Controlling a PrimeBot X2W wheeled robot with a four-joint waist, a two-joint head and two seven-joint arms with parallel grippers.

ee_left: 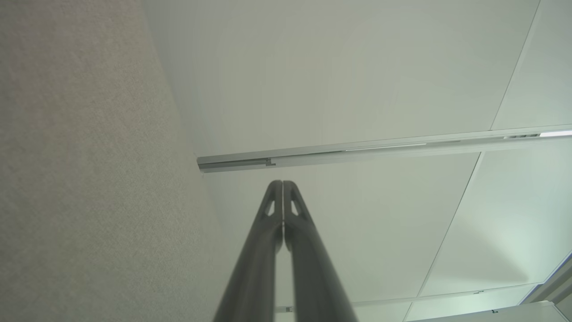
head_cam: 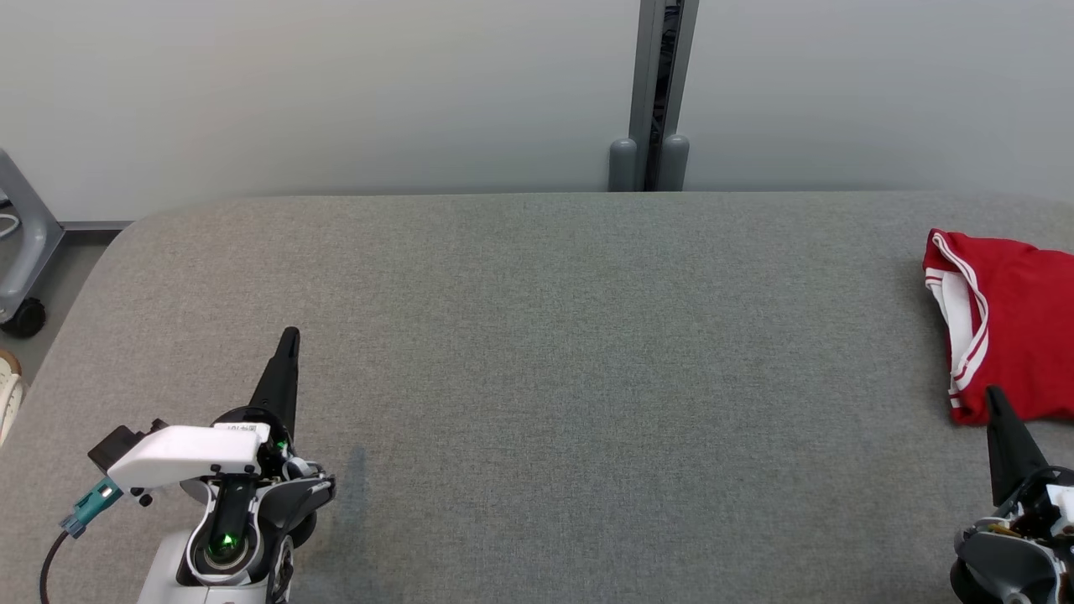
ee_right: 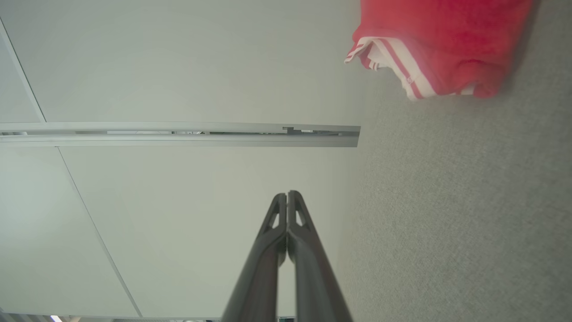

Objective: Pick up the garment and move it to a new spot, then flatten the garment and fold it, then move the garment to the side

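Note:
A red garment (head_cam: 1011,323) with white striped trim lies folded at the far right of the grey padded table (head_cam: 537,377), partly cut off by the head view's edge. In the right wrist view the garment (ee_right: 442,44) sits at the top right. My right gripper (head_cam: 996,394) is shut at the lower right, its tip just in front of the garment's near edge, holding nothing. Its fingertips (ee_right: 287,197) press together. My left gripper (head_cam: 290,334) is shut and empty at the lower left, far from the garment. Its own camera shows the left gripper (ee_left: 282,184) with fingers closed.
A pale wall with a grey vertical post (head_cam: 659,92) runs behind the table. A grey wheeled stand (head_cam: 21,252) is on the floor at the far left. The table's rounded left corner lies near my left arm.

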